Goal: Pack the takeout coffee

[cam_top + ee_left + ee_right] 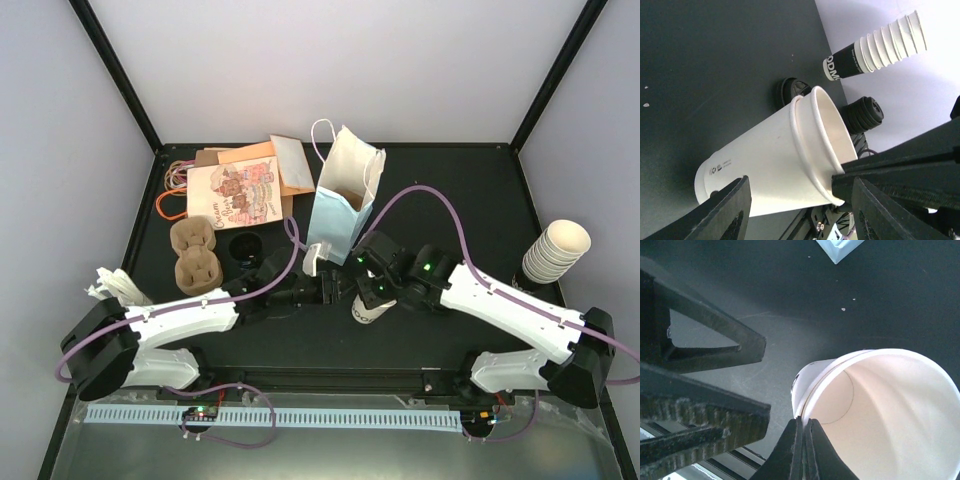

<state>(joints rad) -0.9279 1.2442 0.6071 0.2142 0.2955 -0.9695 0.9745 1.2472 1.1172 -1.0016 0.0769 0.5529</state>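
Wrist views show right claw point(804, 434) clamped on lidless cup point(880, 405) rim, left claw point(800, 187) straddling it, grip unclear, takeout coffee point(245, 245), black disc, overhead only

Bright, even light; soft shadows on the dark table point(450, 200); wrist views slightly soft

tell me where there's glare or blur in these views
top external: even light, sharp, only soft shadows; left wrist: lidless cup crisp, wall behind the cup stack washed out; right wrist: cup's inside very bright, little detail
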